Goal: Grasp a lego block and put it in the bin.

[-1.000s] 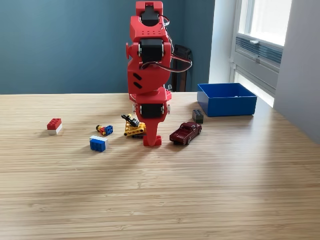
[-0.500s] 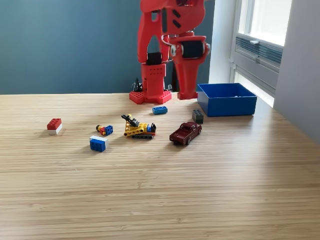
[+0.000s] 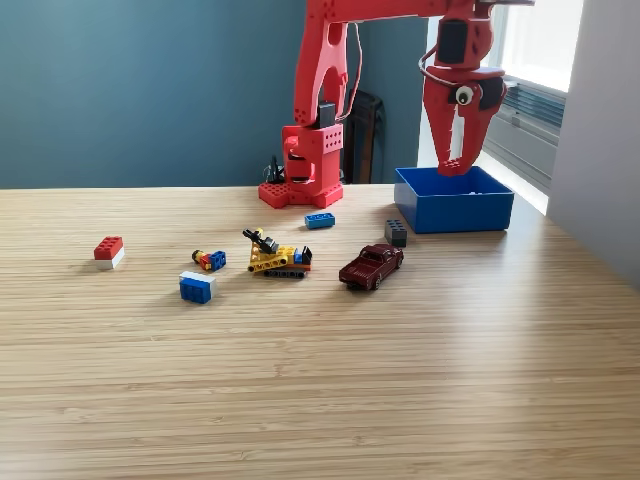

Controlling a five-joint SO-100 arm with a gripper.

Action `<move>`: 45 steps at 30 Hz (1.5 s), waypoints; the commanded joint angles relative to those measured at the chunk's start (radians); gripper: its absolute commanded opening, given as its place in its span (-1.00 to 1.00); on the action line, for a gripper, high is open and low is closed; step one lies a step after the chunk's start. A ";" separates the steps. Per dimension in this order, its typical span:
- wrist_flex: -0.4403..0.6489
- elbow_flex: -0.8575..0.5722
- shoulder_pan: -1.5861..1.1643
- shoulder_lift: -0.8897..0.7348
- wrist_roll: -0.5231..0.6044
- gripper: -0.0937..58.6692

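I am hanging my gripper [image 3: 458, 166] over the bin [image 3: 455, 210], a shallow, square, open-topped blue box sitting at the table's [image 3: 320, 380] far right in the exterior view; my fingers are staying nearly closed, gripping a red block. No readable writing is showing.

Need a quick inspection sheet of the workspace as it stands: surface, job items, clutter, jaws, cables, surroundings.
Surface: light wooden table, front part bare.
Job's things: blue bin at the exterior view's right rear; contents hidden. Loose blocks: red and white block, blue and white block, small blue block, dark grey block.
Clutter: dark red toy car, yellow toy vehicle, small yellow and blue piece.
Gripper: hangs above the bin, jaws pointing down; they hold a red block.
Cables: wires along the arm and behind its base.
Surroundings: teal wall, window at the exterior view's right.
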 commanded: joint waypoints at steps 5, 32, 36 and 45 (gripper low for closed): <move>0.018 0.052 -0.239 0.101 -0.032 -1.00; 0.014 -0.020 0.158 0.101 -0.083 -0.94; 0.011 -0.063 0.337 0.101 -0.129 -0.94; 0.003 -0.069 0.534 0.101 -0.190 -0.94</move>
